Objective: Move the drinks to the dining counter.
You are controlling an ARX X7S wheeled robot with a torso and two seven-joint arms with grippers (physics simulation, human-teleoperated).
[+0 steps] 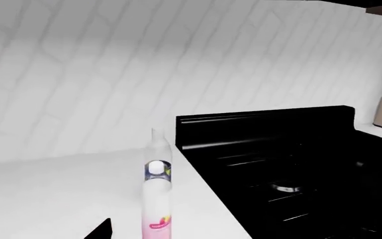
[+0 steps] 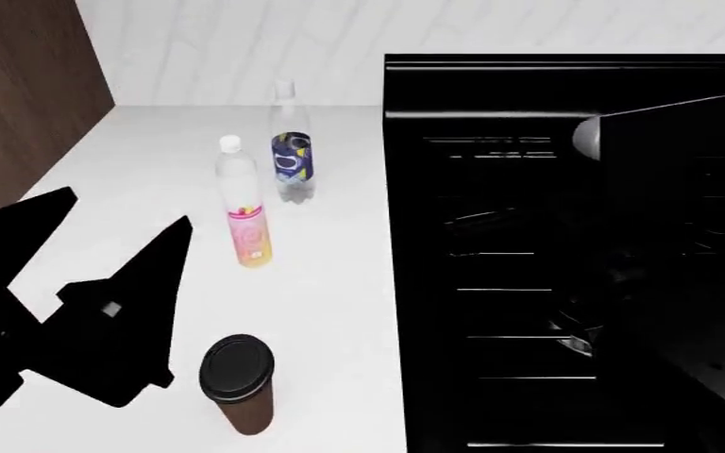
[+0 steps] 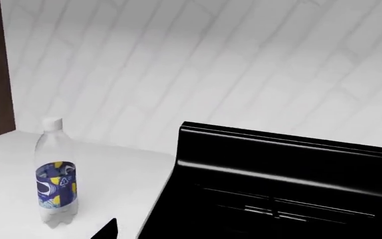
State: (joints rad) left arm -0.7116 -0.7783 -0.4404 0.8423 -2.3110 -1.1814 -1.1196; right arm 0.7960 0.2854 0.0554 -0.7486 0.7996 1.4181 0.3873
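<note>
Three drinks stand on a white worktop (image 2: 337,283) left of a black stove. The brown coffee cup (image 2: 239,382) with a black lid is nearest. The pink-labelled bottle (image 2: 246,208) stands mid-way and the blue-and-yellow-labelled bottle (image 2: 291,156) further back. My left gripper (image 2: 124,212) is open, short of the pink-labelled bottle (image 1: 156,204), which stands in line with the gap between its fingers. The right gripper (image 3: 191,233) is open over the stove edge, with the blue-and-yellow-labelled bottle (image 3: 56,184) ahead and to one side. The dining counter is out of view.
The black stove (image 2: 564,236) with a raised back panel (image 1: 264,124) borders the worktop on the right. A white tiled wall (image 2: 237,47) runs behind. A brown wood panel (image 2: 16,94) closes the left side. My right arm (image 2: 665,208) hangs dark over the stove.
</note>
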